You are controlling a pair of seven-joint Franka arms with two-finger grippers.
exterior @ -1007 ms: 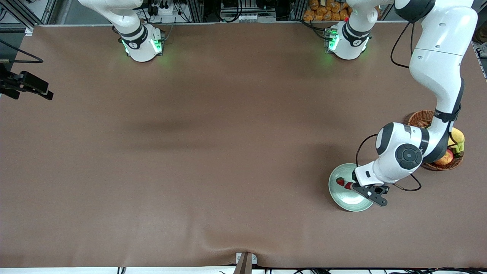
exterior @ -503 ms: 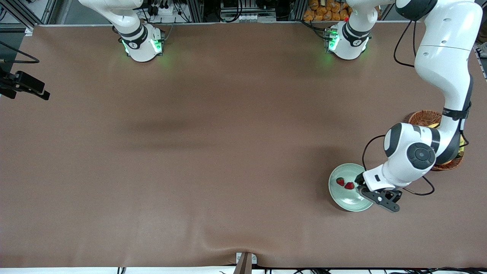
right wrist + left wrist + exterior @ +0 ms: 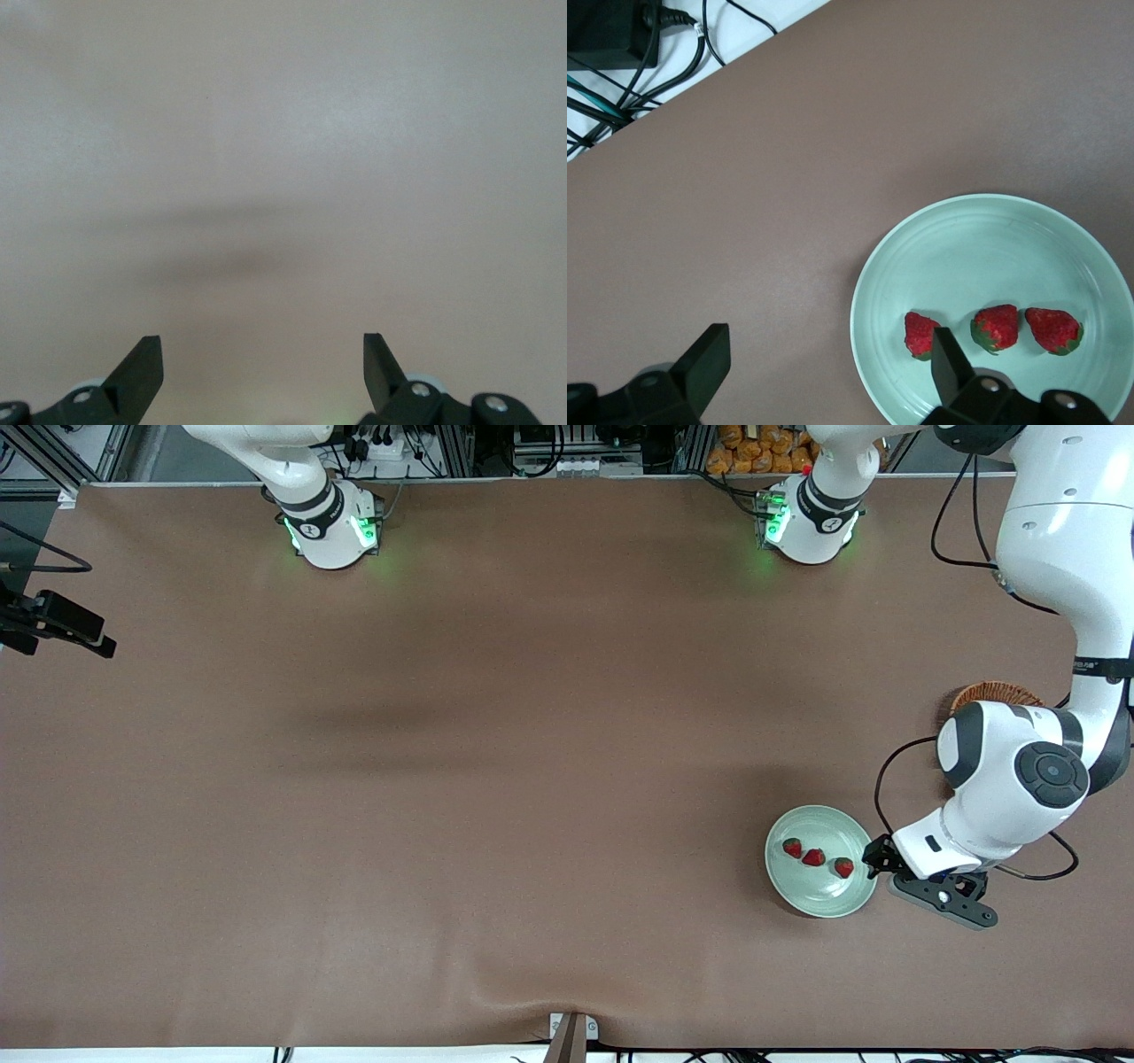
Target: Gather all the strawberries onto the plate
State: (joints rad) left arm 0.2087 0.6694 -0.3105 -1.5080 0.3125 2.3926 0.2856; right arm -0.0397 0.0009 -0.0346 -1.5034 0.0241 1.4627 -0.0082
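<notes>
Three strawberries [image 3: 814,857] lay in the plate [image 3: 802,890]; the left gripper [image 3: 824,367] hung released over its edge, the right gripper [image 3: 263,367] waited, spread.

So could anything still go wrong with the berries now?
Maybe. The open left gripper hangs well above the plate's rim, but a careless move down could bump it. The strawberries lie loose in the plate, one close to that rim, and a knock might roll it out. The right gripper waits over bare table.

Your left gripper [image 3: 877,859]: fingers spread wide, empty, arm bent at own table end. Right gripper [image 3: 263,372]: fingers apart, empty, arm waiting.
</notes>
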